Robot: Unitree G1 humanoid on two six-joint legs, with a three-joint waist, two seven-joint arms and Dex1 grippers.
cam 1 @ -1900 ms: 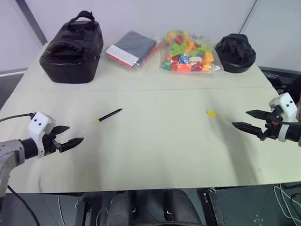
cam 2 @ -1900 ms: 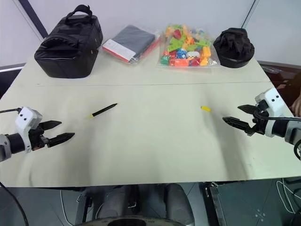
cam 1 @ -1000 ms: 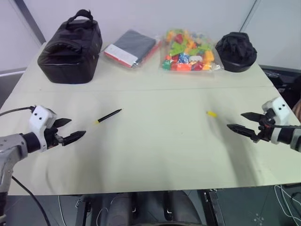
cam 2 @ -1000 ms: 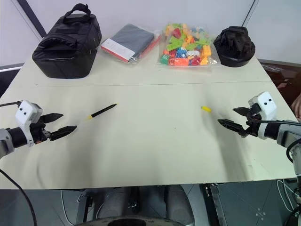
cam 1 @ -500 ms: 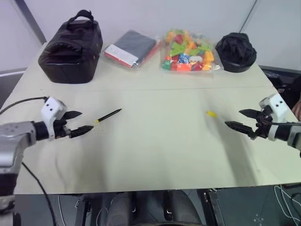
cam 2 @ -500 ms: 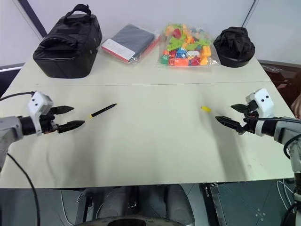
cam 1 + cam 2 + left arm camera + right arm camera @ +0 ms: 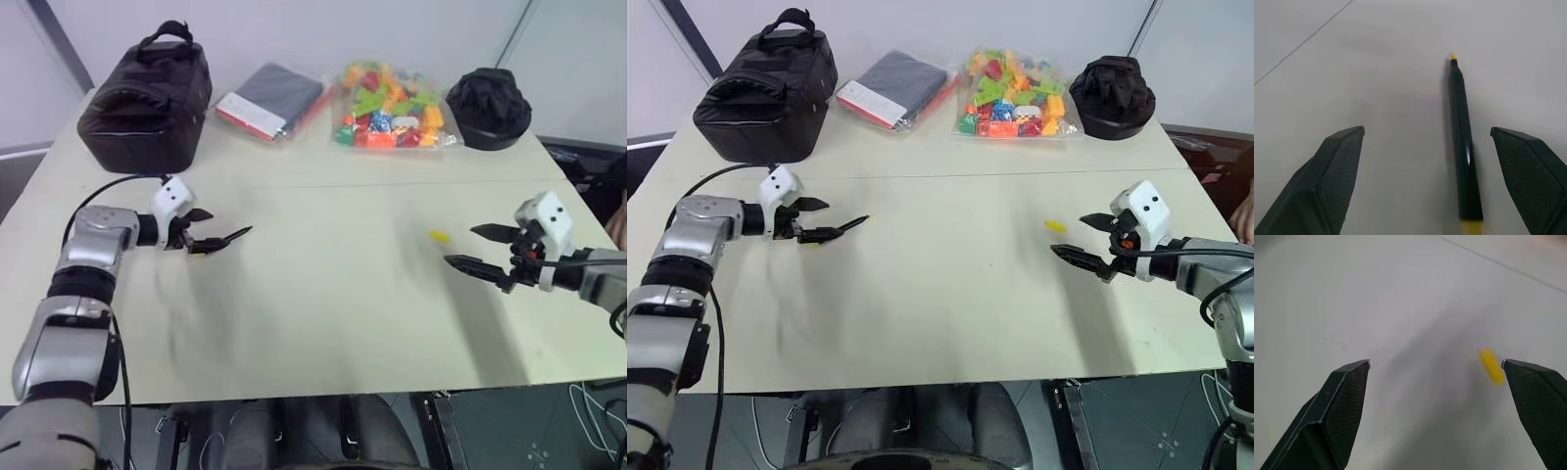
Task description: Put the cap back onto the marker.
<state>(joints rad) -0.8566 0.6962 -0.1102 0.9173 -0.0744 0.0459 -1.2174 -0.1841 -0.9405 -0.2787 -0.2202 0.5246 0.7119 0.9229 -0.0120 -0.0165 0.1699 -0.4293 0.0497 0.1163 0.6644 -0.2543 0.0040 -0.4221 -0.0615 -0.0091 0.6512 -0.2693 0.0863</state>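
The marker (image 7: 1463,152) lies flat on the pale counter (image 7: 323,313), toward the robot's left half of it, a slim black stick with a small yellow tip at one end and a yellow band at the other. The cap (image 7: 439,236) is well apart from it on the robot's right half of the counter, a short bright yellow cylinder lying on its side.

The left tool (image 7: 209,233) is at the marker with its two black fingers spread wide. In the left wrist view the marker lies between the fingers, nearer one of them, running roughly along the direction the tool points; the frames do not show either finger touching it. From the head views the marker's far end pokes out just past the fingertips.

The right tool (image 7: 1080,238) is also open wide, empty, and points toward the cap from the robot's right. The cap sits near it, just ahead of the fingertips, close to one finger in the right wrist view and not touched.

Along the far edge of the counter stand a black bag (image 7: 149,96), a flat grey packet (image 7: 272,101) in a clear sleeve, a clear bag of colourful toy blocks (image 7: 390,108) and a black crumpled cloth bundle (image 7: 489,108), all well away from both tools.
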